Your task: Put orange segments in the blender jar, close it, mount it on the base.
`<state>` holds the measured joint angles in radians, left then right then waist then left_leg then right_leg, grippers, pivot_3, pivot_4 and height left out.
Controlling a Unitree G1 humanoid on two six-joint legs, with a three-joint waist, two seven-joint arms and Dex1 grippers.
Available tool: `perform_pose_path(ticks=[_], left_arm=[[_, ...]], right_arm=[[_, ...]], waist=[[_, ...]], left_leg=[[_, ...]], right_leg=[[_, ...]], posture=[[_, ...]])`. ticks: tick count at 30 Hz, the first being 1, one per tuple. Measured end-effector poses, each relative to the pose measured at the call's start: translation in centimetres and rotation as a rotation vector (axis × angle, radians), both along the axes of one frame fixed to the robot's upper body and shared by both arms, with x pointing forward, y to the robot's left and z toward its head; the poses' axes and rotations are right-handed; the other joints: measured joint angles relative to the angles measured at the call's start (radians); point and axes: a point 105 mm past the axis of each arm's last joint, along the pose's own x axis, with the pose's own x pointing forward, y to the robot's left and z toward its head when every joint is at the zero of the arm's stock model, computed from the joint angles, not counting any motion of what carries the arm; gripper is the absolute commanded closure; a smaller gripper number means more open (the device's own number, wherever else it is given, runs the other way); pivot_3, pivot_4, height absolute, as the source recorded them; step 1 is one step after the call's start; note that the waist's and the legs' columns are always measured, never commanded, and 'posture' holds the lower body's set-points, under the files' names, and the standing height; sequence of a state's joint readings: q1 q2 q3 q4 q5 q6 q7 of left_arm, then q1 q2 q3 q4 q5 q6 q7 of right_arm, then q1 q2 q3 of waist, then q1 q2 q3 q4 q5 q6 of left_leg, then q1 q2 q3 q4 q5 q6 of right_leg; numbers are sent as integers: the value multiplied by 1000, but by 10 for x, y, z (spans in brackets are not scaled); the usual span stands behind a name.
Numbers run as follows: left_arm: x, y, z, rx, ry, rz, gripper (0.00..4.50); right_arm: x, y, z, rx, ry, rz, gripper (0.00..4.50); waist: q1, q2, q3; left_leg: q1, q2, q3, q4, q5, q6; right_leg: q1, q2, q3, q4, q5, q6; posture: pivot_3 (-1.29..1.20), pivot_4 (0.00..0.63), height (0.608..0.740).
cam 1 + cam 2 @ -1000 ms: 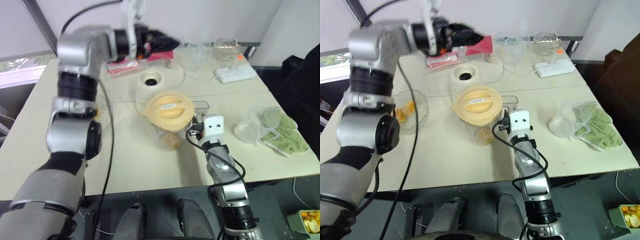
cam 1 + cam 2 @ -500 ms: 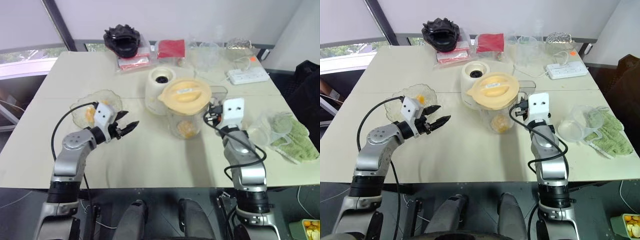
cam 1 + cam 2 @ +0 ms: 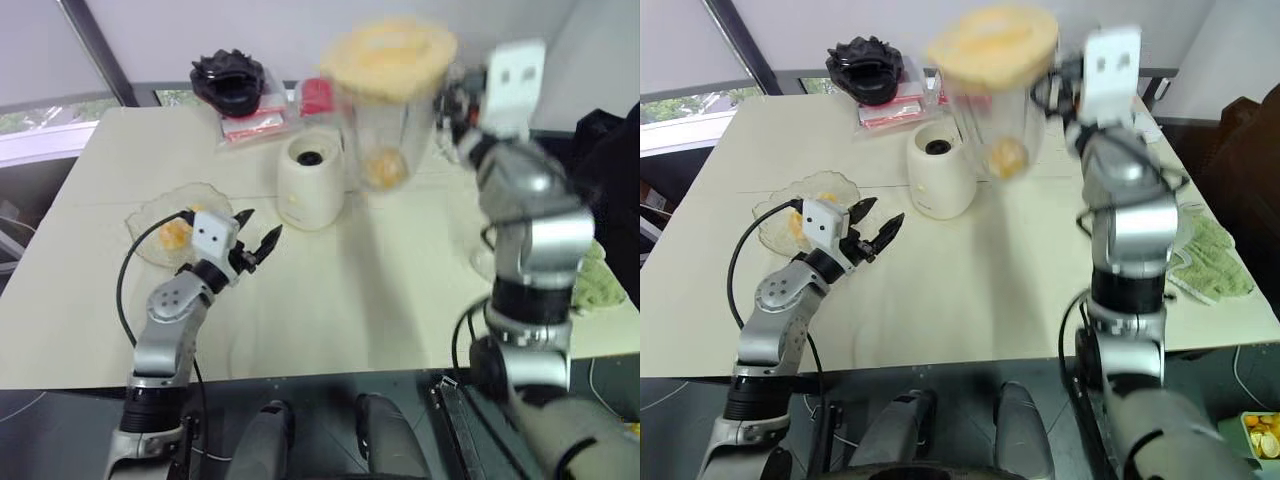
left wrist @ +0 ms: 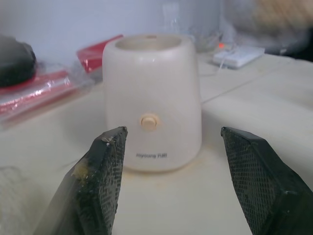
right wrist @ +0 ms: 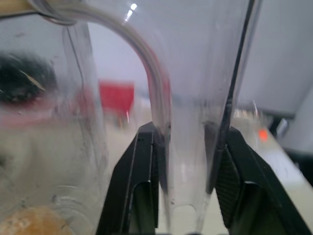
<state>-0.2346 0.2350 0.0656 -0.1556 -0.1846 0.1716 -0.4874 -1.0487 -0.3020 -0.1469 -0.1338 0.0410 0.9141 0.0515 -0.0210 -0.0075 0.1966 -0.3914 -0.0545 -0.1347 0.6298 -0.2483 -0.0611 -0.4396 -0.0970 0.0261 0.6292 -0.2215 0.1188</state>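
The right gripper (image 5: 188, 147) clamps the handle of the lidded blender jar (image 3: 990, 110), held above the table. The left gripper (image 4: 171, 171) is spread apart, facing the base (image 4: 151, 98).

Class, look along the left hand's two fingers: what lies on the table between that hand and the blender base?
Nothing: in the left wrist view, only bare table separates the open left hand from the base.
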Motion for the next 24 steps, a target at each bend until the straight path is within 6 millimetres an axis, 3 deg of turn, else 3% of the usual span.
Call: perform_pose_path(ticks=[2,4,7,14,19,24], left_arm=[[1,-2,0,-15,-7,19,1342],[1,-1,-1,-22,-14,48,1342],[-1,3,-8,-18,-3,90,1342],[-9,13,-6,7,-21,156,1342],[-18,23,-13,31,-2,193,1342],[-21,24,-5,31,-30,208,1342]], right_arm=[[4,15,27,12,-43,30,3585],[16,31,36,29,-39,63,3585],[36,50,25,37,7,97,3585],[75,70,-28,51,117,101,3585],[82,78,-32,56,92,105,3585],[84,87,-36,69,81,121,3585]], waist=[[0,-1,-1],[-1,-1,-1],[-1,-1,-1],[0,-1,0],[-7,-1,0],[-23,-1,0]], left_leg=[[0,0,0,-1,0,0],[0,0,1,-1,0,0],[0,0,1,-1,0,0],[-1,0,1,-1,0,0],[-1,0,1,-2,0,0],[-1,0,1,-2,0,0]], right_leg=[[0,0,0,0,0,0],[0,0,0,0,0,0],[0,0,0,0,0,0],[-1,0,0,0,0,0],[-2,0,0,0,0,0],[-2,0,0,0,0,0]], posture=[[0,150,740],[0,150,740],[0,150,740],[0,150,740],[0,150,740],[0,150,740]])
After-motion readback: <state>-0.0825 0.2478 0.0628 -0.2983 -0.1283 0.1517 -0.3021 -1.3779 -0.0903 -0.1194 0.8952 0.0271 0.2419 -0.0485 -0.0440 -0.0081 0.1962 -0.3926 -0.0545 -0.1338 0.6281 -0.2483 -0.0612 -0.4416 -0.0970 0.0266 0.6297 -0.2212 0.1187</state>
